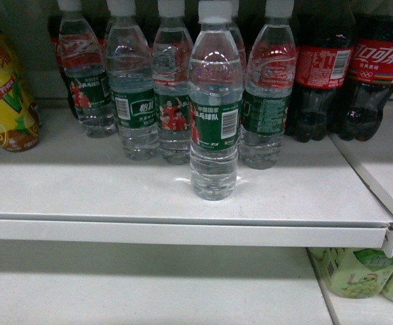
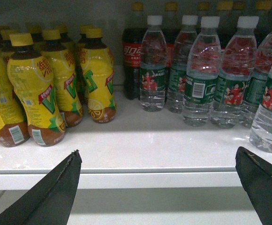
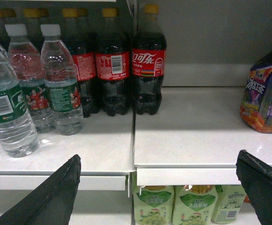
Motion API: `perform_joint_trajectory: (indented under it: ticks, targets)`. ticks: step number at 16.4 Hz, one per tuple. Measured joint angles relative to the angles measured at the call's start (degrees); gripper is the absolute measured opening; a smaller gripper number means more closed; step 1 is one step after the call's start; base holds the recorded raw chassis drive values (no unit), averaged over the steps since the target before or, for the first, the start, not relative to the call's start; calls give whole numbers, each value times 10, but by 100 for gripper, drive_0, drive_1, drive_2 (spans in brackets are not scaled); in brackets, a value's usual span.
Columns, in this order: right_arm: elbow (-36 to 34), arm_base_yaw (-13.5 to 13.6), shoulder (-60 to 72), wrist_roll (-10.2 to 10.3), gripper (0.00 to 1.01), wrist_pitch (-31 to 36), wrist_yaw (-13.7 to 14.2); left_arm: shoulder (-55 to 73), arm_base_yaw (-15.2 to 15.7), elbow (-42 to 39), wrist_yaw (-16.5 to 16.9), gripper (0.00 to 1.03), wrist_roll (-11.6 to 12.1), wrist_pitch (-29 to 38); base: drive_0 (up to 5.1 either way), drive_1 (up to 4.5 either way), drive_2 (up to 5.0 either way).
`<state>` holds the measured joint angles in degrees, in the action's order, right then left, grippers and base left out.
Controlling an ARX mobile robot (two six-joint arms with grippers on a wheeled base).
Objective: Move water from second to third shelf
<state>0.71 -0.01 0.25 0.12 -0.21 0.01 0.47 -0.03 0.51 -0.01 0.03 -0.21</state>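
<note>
Black fingers of the left gripper and right gripper stand spread wide, holding nothing; the water stands beyond both, apart, upright on the white shelf, cap up, ahead of its row; green label carries a barcode.

Water bottle: clear plastic, white cap, green label with barcode facing front and a red figure at the label's left edge. Upright, cap on, filled nearly to the neck. Stands alone near the front of the white shelf, just ahead of a row of like bottles (not touching them, as far as visible). Nothing grips it.
</note>
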Motion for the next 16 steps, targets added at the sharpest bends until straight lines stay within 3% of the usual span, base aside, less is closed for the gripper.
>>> perform_joint_trajectory:
  ticks: [16]
  targets:
    - [0,0,0,0,98,0,0,0,0,0,0,98,0,0,0,0,0]
